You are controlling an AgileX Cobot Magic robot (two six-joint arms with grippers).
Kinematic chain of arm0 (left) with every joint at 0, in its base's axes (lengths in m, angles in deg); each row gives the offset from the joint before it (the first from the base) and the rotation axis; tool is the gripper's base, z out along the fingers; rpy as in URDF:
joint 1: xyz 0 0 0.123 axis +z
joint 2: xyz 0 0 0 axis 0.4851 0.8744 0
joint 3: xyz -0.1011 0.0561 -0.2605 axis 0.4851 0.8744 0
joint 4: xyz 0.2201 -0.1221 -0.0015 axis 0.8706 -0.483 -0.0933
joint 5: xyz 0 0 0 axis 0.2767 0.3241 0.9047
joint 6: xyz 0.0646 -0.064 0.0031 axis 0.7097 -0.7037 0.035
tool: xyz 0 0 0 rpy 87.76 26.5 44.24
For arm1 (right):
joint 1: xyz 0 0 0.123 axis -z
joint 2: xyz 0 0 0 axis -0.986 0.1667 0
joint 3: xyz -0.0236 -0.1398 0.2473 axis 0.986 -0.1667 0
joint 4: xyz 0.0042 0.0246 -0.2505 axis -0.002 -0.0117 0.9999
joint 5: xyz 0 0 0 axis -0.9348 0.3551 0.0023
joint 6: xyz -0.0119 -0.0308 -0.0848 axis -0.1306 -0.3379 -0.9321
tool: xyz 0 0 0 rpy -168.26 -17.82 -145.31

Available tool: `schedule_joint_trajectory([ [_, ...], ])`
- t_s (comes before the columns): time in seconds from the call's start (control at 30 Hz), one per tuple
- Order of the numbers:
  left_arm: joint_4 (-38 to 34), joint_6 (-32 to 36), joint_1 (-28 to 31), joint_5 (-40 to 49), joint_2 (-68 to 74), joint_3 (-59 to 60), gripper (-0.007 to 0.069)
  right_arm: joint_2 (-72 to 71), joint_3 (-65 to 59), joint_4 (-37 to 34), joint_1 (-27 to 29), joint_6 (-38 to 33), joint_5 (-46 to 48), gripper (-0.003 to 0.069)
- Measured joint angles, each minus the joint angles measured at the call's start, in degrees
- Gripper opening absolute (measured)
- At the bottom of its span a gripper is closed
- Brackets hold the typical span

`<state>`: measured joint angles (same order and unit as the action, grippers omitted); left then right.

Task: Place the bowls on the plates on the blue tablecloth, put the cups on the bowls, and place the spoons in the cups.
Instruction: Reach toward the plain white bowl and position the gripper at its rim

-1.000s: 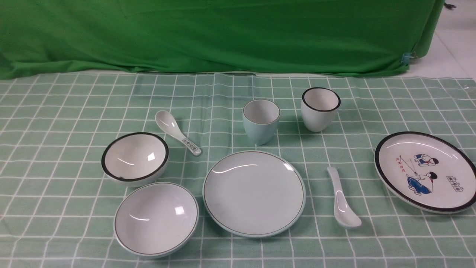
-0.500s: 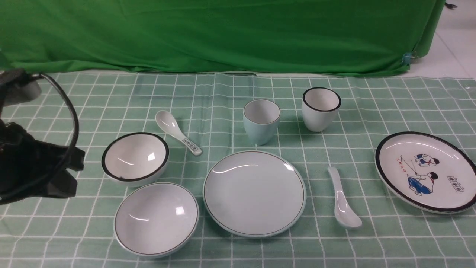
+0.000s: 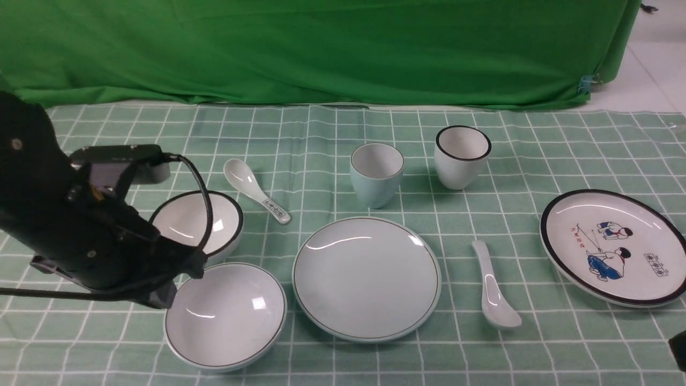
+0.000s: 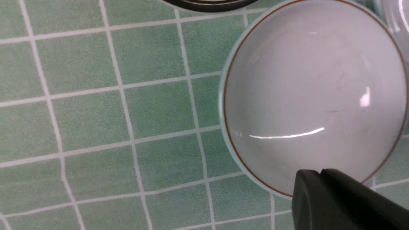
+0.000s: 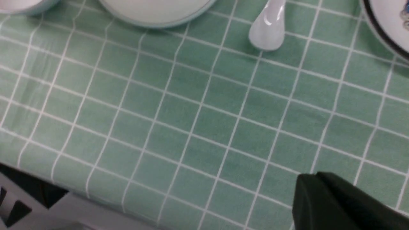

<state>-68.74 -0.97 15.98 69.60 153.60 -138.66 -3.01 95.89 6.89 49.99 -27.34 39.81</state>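
On the blue tablecloth [image 3: 343, 134] a pale blue bowl [image 3: 225, 316] lies near the front left. Behind it sits the white black-rimmed bowl [image 3: 214, 220], partly hidden by my left arm. My left gripper [image 3: 163, 295] is shut and empty, its tips over the pale blue bowl's [image 4: 313, 89] rim [image 4: 320, 172]. The pale blue plate [image 3: 367, 279] lies in the middle, the cartoon plate [image 3: 613, 246] at the right. Both cups, pale blue [image 3: 376, 174] and white [image 3: 462, 156], stand behind. A marked spoon [image 3: 256, 190] and a plain spoon [image 3: 493, 287] lie loose. My right gripper [image 5: 314, 175] is shut over bare cloth.
A green backdrop cloth [image 3: 321, 48] hangs behind the table. In the right wrist view the table's near edge [image 5: 48, 204] shows, with the plain spoon [image 5: 268, 32] and the cartoon plate's rim [image 5: 380, 32] farther off. Only a dark corner of the right arm [image 3: 679, 348] shows in the front view.
My left arm has come in from the left and moved right, up to the two bowls. A corner of the right arm has appeared at the bottom right. The dishes have not moved.
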Motion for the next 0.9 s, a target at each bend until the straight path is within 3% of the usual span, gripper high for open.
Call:
schedule_joint_trajectory([
  [0.13,2.13,1.54,-0.05,-3.33,2.42,0.0,0.0062,0.8,-0.3,-0.1,-4.33,1.34,-2.55,0.0046],
  [0.37,3.42,2.34,-0.05,-7.07,10.18,0.0,0.0387,0.8,-0.3,-0.21,-7.55,2.66,-7.05,0.0065],
  [0.5,3.42,0.57,-0.05,-7.27,14.74,0.0,0.0486,0.8,-0.3,-0.21,-7.55,2.77,-7.29,0.0069],
  [0.6,3.42,-0.61,-0.05,-7.27,16.75,0.0,0.0428,0.8,-0.3,-0.21,-7.61,2.79,-7.35,0.0069],
  [0.7,3.42,-0.67,-0.05,-7.2,17.48,0.0,0.0293,0.8,-0.3,-0.21,-7.61,2.79,-7.35,0.0069],
  [0.8,3.42,-0.52,-0.05,-6.5,16.7,-0.36,0.01,0.8,-0.3,-0.15,-7.61,2.73,-7.4,0.0074],
  [0.9,3.42,-0.14,-0.11,-2.78,13.41,-0.57,0.0039,0.8,-0.3,-0.15,-7.61,2.69,-7.4,0.0083],
])
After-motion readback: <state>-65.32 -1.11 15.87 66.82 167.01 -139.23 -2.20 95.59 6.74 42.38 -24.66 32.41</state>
